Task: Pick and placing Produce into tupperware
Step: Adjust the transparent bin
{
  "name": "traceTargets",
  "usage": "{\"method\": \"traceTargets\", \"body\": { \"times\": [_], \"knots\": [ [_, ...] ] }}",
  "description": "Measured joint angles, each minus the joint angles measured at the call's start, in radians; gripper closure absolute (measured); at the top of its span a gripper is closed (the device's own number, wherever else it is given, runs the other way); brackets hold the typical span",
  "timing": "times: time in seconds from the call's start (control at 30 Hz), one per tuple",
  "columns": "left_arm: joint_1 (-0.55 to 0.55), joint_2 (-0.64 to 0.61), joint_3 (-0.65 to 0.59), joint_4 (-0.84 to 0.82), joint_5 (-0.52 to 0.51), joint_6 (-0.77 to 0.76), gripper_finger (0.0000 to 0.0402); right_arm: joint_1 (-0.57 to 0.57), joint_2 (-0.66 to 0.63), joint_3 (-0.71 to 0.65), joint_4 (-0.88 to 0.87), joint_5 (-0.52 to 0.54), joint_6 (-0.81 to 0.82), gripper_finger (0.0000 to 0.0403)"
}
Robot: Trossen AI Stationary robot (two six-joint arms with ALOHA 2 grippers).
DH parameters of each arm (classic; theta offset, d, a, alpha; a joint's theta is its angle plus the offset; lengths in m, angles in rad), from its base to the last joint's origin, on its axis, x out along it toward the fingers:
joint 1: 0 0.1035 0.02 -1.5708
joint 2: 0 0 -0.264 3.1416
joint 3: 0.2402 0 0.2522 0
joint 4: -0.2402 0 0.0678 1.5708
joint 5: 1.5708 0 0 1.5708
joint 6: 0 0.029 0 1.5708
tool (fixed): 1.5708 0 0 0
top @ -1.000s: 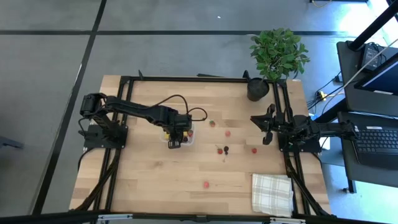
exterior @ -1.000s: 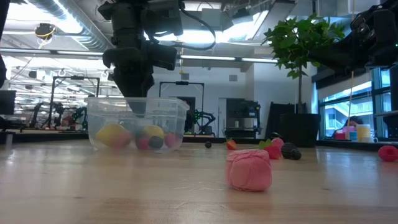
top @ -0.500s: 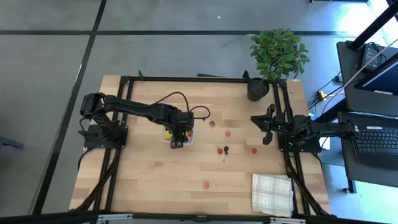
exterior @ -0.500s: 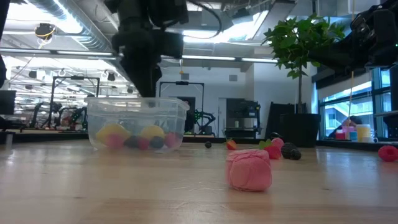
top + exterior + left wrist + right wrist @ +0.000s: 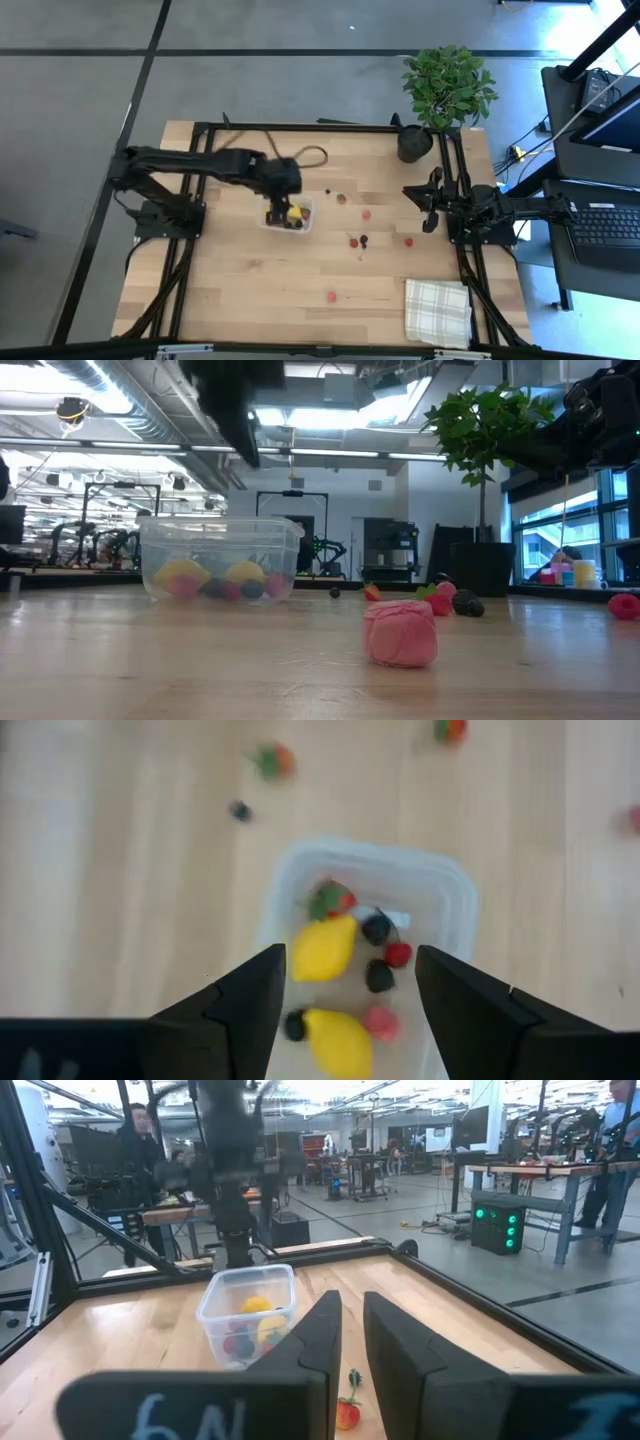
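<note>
Produce, the two yellow lemon-shaped pieces [image 5: 322,948] and several small red and dark berries, already lies in your clear rectangular plastic tupperware tub [image 5: 288,214], above which the left gripper [image 5: 348,982] hangs spread and empty, while loose berries [image 5: 357,240] beyond the tub toward the closed right gripper [image 5: 352,1330] remain.

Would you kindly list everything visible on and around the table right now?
Tupperware: one, clear, left of table centre.
Produce in tub: two yellow lemon shapes plus several small red and dark pieces.
Loose produce: about six small red and dark pieces, scattered right of the tub and toward the front.
Checked cloth: one, white, front right corner.
Potted plant: one, green, back right corner.
Left gripper: open, empty, above the tub.
Right gripper: shut, parked at the right edge.
</note>
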Motion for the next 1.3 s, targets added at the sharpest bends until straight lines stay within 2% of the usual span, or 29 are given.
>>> {"method": "traceTargets", "body": {
  "times": [0.2, 0.3, 0.67, 0.83, 0.97, 1.13, 1.3],
  "knots": [
    [0.004, -0.164, -0.002, 0.006, -0.090, 0.001, 0.0184, 0.000, 0.000, 0.000, 0.001, 0.000, -0.001, 0.0352],
    [-0.001, -0.245, -0.044, 0.026, -0.106, -0.002, 0.0184, -0.001, 0.000, 0.000, 0.000, 0.000, -0.002, 0.0352],
    [-0.001, -0.554, -0.453, 0.131, -0.128, -0.226, 0.0184, -0.001, 0.000, 0.000, 0.001, 0.000, -0.006, 0.0352],
    [-0.001, -0.661, -0.582, 0.136, -0.128, -0.321, 0.0184, -0.001, 0.000, 0.000, 0.001, 0.000, -0.004, 0.0352],
    [-0.001, -0.696, -0.659, 0.139, -0.128, -0.389, 0.0184, -0.001, 0.000, 0.000, 0.002, 0.000, -0.004, 0.0352],
    [-0.001, -0.675, -0.744, 0.138, -0.131, -0.432, 0.0184, -0.001, 0.000, 0.000, 0.002, 0.000, -0.004, 0.0352],
    [-0.016, -0.619, -0.784, 0.143, -0.136, -0.387, 0.0184, -0.001, 0.000, 0.000, 0.002, 0.000, -0.004, 0.0352]
  ]
}}
